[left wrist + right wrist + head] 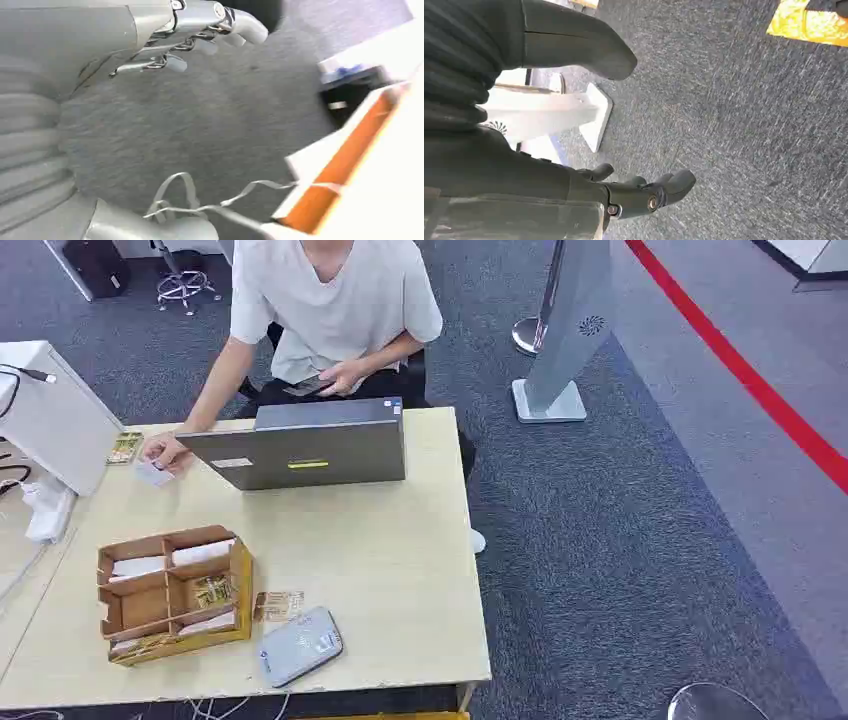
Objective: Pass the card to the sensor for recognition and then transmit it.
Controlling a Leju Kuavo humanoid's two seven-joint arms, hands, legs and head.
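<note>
Evidently we haven't started: both our left hand [200, 35] and right hand [644, 192] hang loosely spread and empty over carpet, so next we reach the card [279, 605] in the person's hand.

High head view over table [400, 570]; wrist views seemingly floorward.

The surface [400, 570] lay bare between the laptop [305, 445] and the compartmented wooden tray [170, 592]. A person's hand [163, 452] occupied the far left corner, beside a white box [50, 415].
</note>
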